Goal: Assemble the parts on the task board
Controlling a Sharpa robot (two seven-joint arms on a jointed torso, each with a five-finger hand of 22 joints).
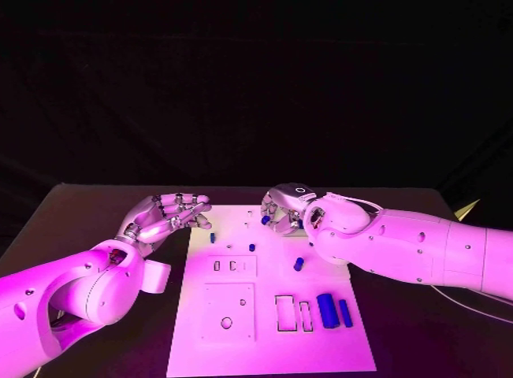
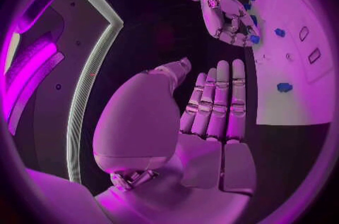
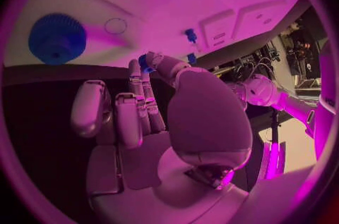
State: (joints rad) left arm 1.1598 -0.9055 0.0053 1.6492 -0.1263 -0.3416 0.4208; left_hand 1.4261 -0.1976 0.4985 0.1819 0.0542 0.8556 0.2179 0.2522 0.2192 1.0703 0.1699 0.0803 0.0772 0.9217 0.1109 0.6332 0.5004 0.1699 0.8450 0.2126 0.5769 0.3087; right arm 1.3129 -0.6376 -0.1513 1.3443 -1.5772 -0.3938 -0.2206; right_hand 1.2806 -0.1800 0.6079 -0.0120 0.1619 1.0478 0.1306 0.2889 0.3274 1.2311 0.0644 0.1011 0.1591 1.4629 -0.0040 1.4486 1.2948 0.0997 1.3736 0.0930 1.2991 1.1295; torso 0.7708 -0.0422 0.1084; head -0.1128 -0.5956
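Task board (image 1: 268, 346) fills the table's middle; my right hand (image 1: 284, 206) pinches a small blue part (image 1: 265, 220) over its far edge (left hand (image 1: 171, 214) waits curled and empty beside it). I'd lower it squarely, pressing gently.

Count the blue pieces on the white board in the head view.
6 seen: one at the right hand's fingertips, small pegs at and, one mid-board, two long ones and near the board's right edge. The right hand may hide more.
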